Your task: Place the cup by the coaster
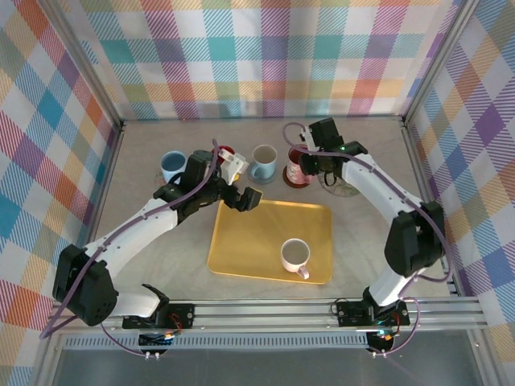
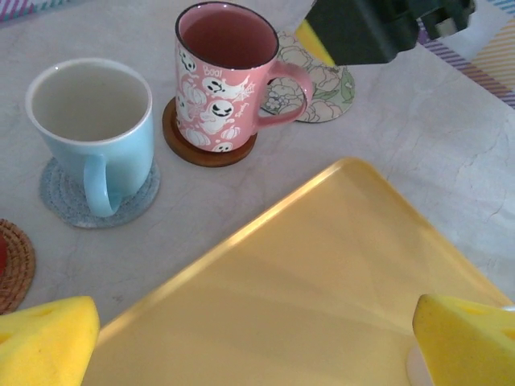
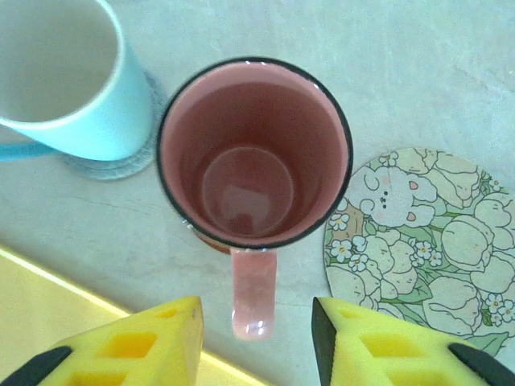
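**A:** Where is the pink mug [image 3: 253,153]?

**B:** It stands upright on a brown wooden coaster [image 2: 185,146] on the worktop [image 2: 402,137], with its handle pointing at the right gripper [image 3: 256,322]. A floral coaster [image 3: 426,241] lies just beside it. A pale blue mug [image 2: 92,121] on a grey coaster [image 2: 60,191] stands on the other side.

**A:** Is the right gripper holding it?

**B:** No. Its jaws are spread, with one yellow pad on either side of the handle, and neither touches it.

**A:** And the left gripper [image 2: 253,338]?

**B:** It hangs over the yellow tray [image 2: 322,273] with its jaws wide apart and empty. A white cup [image 1: 295,256] sits upright on that tray, nearer the right arm.
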`<state>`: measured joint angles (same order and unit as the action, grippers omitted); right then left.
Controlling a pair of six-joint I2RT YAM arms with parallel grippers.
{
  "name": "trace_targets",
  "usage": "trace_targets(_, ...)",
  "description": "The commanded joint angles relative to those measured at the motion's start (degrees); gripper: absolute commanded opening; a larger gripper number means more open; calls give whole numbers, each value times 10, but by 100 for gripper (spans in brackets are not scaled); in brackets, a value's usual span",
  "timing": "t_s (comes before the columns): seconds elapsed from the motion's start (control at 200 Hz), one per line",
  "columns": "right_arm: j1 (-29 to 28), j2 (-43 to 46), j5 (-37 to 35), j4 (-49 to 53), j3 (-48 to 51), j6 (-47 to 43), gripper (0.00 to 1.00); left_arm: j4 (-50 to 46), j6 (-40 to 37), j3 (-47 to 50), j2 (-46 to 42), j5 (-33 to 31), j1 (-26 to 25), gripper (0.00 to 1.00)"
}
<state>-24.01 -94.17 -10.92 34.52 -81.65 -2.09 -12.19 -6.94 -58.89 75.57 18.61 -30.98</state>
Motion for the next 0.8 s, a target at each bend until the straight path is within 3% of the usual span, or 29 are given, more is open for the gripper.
trace_targets(0.0, 2, 49, 36, 13, 21, -6, 44, -17, -10, -23, -35, 13, 0, 100)
trace_targets(0.16, 1, 116, 68, 42, 46, -14, 57, -67, -21, -30, -62, 14, -5, 100)
trace_targets(0.275, -2, 162, 94, 75, 62, -18, 76, -100, -29, -30, -81, 16, -11, 100)
trace_targets(0.405, -13, 200, 116, 140, 72, -19, 87, -139, -38, -27, -102, 9, -20, 100)
trace_targets(0.605, -47, 241, 114, 233, 96, 1, 100, -177, -45, -10, -132, 5, -26, 100)
trace_targets(0.795, -81, 254, 136, 300, 109, 43, 99, -184, -45, 10, -146, 5, -30, 100)
